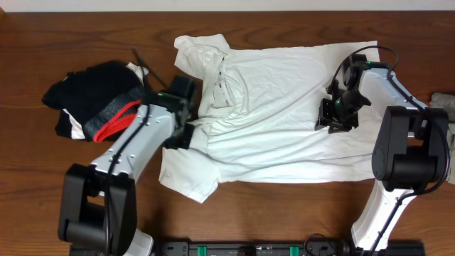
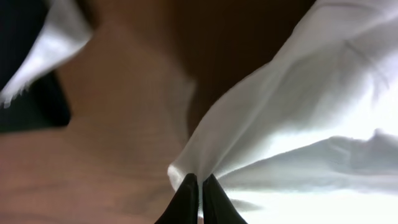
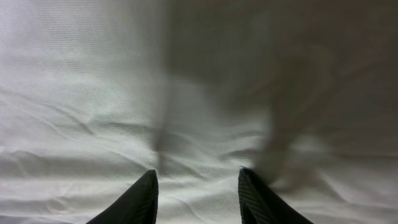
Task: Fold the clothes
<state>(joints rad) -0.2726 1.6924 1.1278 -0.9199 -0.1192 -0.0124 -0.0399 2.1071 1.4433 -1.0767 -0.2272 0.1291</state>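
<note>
The T-shirt (image 1: 277, 121) is spread almost flat on the tabletop (image 1: 71, 28), and no fold is made yet. Its edge is pinched in the closed left gripper (image 2: 199, 177). The right gripper (image 3: 198, 174) is part open, empty, with cloth directly beneath it.

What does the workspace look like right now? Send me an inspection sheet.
Surface: wooden table, brown, bare around the cloth.
Job's things: white T-shirt spread across the middle, rumpled at its left end.
Clutter: black garments with a grey-and-red band piled at left; grey cloth at the right edge.
Grippers: left gripper shut on the T-shirt's edge; right gripper over the T-shirt, fingers apart, nothing held.
Cables: black cable looping off the right arm.
Surroundings: black rail along the front edge; pale strip along the far edge.
</note>
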